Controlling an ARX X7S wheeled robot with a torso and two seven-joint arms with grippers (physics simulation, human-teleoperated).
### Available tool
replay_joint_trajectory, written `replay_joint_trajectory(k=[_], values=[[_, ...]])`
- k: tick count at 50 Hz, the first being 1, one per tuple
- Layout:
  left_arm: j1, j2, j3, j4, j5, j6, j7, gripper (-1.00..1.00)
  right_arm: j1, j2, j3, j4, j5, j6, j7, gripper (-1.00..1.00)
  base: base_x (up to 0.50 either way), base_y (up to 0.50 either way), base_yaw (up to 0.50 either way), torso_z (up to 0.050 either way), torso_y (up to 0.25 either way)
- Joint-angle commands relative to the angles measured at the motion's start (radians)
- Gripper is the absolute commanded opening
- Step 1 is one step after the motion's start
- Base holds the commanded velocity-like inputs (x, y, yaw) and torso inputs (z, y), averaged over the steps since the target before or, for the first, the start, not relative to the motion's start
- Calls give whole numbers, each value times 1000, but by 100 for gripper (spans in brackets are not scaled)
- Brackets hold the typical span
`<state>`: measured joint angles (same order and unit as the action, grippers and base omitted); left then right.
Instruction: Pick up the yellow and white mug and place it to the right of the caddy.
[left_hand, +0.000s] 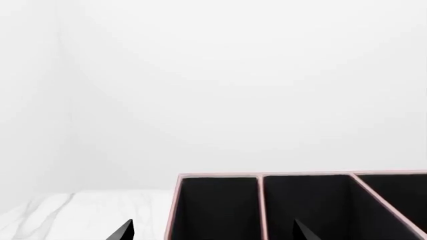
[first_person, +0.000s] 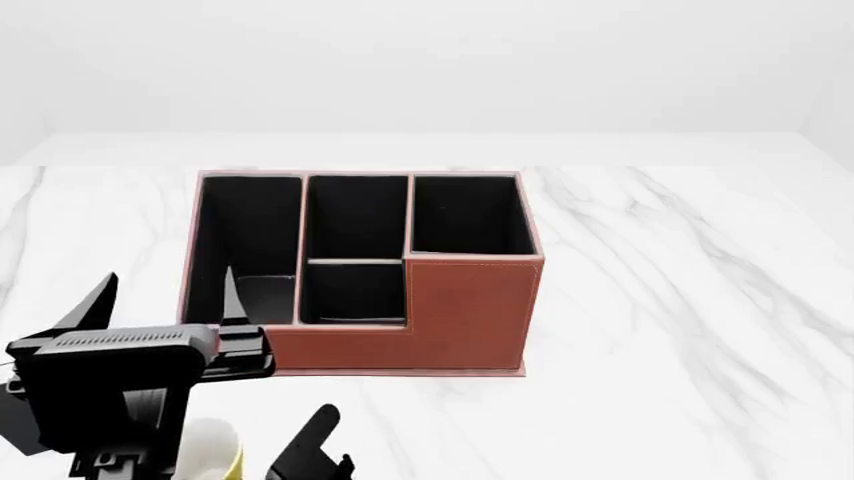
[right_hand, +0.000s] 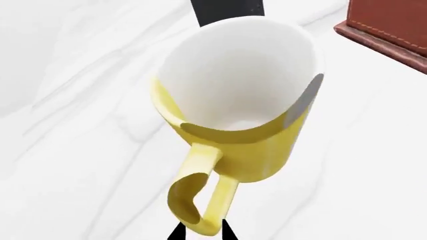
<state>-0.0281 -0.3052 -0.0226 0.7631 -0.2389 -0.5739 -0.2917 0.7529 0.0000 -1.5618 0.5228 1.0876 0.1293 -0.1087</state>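
Note:
The yellow and white mug (right_hand: 243, 110) fills the right wrist view, its white inside facing the camera and its yellow loop handle toward my right gripper (right_hand: 201, 234). The two black fingertips sit tight on either side of the handle's outer end. In the head view only the mug's rim (first_person: 214, 450) shows at the bottom edge, in front of the caddy's left corner, partly hidden by my left arm. The reddish-brown caddy (first_person: 454, 310) stands mid-table. My left gripper (first_person: 167, 295) is open and empty, held in front of the caddy's left compartment (left_hand: 220, 205).
The white marble table (first_person: 667, 330) stretches to the right of the caddy. A white wall stands behind. My left arm's black body (first_person: 120, 370) sits low at the front left, just above the mug.

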Motion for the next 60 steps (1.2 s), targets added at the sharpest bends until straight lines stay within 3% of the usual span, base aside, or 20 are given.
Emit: replay_joint_trajectory(k=[1, 17, 39, 60], values=[[4, -4, 1, 4, -5, 2, -4, 100, 6, 0, 11, 25, -55, -10, 44, -100, 0, 0, 0, 0, 0], [9, -9, -1, 1, -11, 12, -8, 100, 15, 5, 16, -31, -104, -34, 172, -100, 1, 2, 2, 0, 0], [4, -16, 9, 21, -17, -4, -21, 100, 27, 154, 12, -361, -142, 0, 412, -100, 1, 0, 0, 0, 0], [-8, -24, 11, 45, -28, -26, -36, 100, 21, 243, -6, -544, -172, 28, 536, -100, 0, 0, 0, 0, 0]])
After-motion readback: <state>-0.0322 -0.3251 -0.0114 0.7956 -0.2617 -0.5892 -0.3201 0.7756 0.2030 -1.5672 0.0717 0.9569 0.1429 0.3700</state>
